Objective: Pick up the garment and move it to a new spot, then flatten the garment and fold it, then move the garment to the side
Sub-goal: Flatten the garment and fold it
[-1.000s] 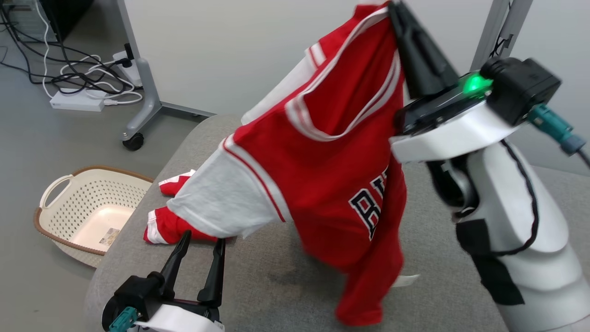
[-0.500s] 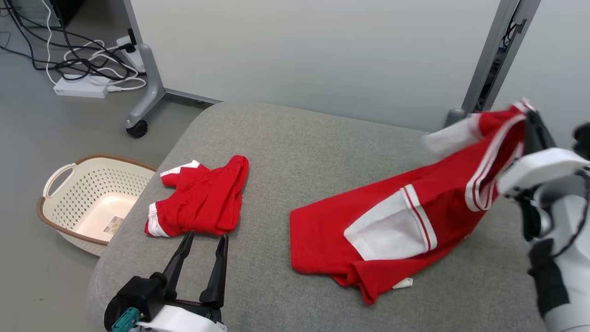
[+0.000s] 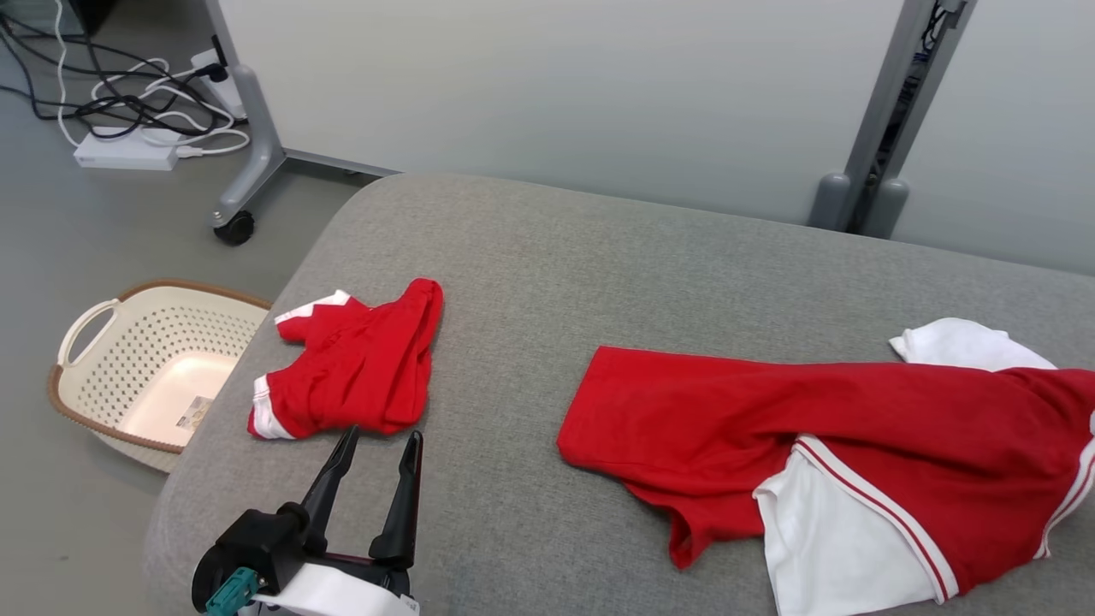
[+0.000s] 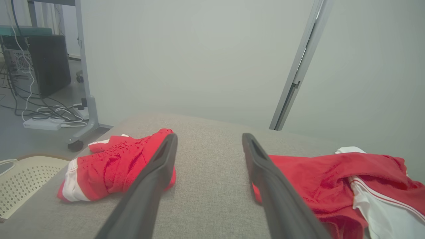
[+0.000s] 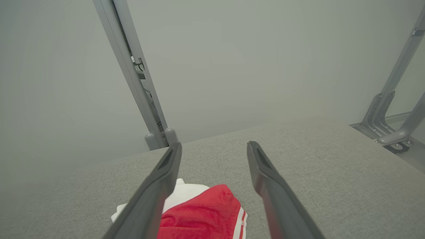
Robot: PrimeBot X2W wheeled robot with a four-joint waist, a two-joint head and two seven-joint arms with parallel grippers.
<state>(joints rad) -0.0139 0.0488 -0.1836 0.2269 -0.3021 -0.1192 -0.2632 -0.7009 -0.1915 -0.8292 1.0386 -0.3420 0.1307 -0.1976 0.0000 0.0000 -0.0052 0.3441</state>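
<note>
The red-and-white jersey [image 3: 727, 411] lies on the padded grey tabletop [image 3: 530, 257], on its right half. It is loosely spread and creased, its hem end pointing toward the middle of the table. One white sleeve [image 3: 847, 530] with red striping is folded over at the near edge, and the other white sleeve [image 3: 967, 342] pokes out on the far side. Neither gripper touches it. The right gripper [image 5: 215, 145] hangs above the jersey's right end with its two dark fingers spread wide and nothing between them; red cloth and a bit of white sleeve lie on the table below them. The left gripper [image 3: 383, 435] hovers above the table at the near left, fingers likewise apart and empty. Its tips sit just short of a bunched pair of red shorts [image 3: 359, 368] with white trim, which lies well apart from the jersey. Off the table's left edge a cream perforated laundry basket [image 3: 128, 342] with a brown rim stands on the floor. Farther back are a white power strip [image 3: 124, 154] with tangled cables and a grey frame leg on a caster [image 3: 235, 229].
</note>
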